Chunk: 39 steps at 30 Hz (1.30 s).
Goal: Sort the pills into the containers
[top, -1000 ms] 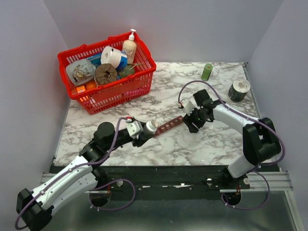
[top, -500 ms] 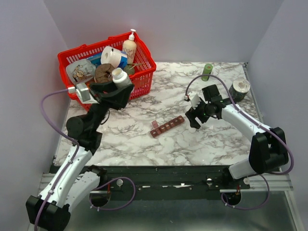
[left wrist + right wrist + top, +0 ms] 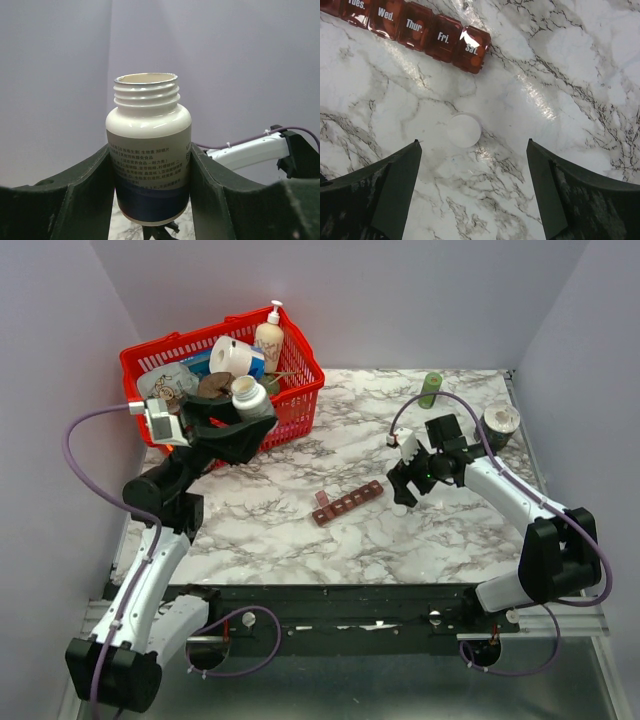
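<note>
The left claw (image 3: 150, 167) is clamped on a white bottle (image 3: 148, 150), one dark finger (image 3: 85, 200) pressed to each side. The bottle stands upright with its threaded mouth uncovered. On its label there are lines of small print above a dark blue band. In the overhead view this claw (image 3: 243, 418) holds the white bottle (image 3: 248, 396) up in the air, just in front of a red basket (image 3: 200, 452) full of household goods at the far left of the counter (image 3: 300, 550).

The right claw (image 3: 472, 142) is released, its two fingers spread wide and low over the marble. A small round white cap (image 3: 464, 130) lies flat on the counter between them, touching neither. Just beyond the cap is one end of the pill box (image 3: 420, 25), a dark red strip of square compartments marked Wed., Thur., Fri. and Sat.

Seen from above, the pill box (image 3: 348, 504) lies at a slant near the middle of the counter, with the right claw (image 3: 402, 490) just beside its right end. The lid at its left end seems to stand raised, though the view is too small to be sure. A green bottle (image 3: 430, 390) stands at the far right, and a roll (image 3: 497, 426) sits near it.
</note>
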Each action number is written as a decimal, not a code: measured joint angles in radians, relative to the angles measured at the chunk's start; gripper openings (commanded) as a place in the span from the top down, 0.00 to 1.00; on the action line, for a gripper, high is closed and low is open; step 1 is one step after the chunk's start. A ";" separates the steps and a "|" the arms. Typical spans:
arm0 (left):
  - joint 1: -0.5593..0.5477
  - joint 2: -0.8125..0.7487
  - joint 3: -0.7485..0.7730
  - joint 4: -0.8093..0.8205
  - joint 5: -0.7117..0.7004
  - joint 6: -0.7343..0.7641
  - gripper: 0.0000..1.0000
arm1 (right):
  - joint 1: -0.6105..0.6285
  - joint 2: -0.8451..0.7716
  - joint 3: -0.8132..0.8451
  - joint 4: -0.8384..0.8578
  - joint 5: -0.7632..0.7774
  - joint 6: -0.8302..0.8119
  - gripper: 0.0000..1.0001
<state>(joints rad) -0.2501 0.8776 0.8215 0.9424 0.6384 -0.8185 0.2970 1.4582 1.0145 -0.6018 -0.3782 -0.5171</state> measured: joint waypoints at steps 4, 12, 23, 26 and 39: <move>0.091 0.079 -0.012 0.180 0.016 -0.187 1.00 | -0.005 0.000 0.000 -0.001 -0.012 -0.005 0.00; 0.072 -0.025 -0.073 0.173 0.117 -0.149 1.00 | -0.009 0.000 0.000 -0.002 -0.039 -0.015 0.00; 0.071 -0.019 -0.132 0.066 0.192 0.011 1.00 | -0.011 0.000 0.000 -0.002 -0.047 -0.026 0.00; 0.071 -0.021 -0.132 0.060 0.203 0.026 1.00 | -0.011 0.000 0.000 -0.002 -0.051 -0.027 0.00; 0.071 -0.032 -0.150 0.064 0.211 0.033 1.00 | -0.011 0.000 0.000 -0.006 -0.058 -0.042 0.00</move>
<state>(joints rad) -0.1791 0.8452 0.6716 1.0065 0.8494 -0.7853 0.2863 1.4582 1.0145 -0.6079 -0.4362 -0.5587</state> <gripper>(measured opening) 0.597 0.995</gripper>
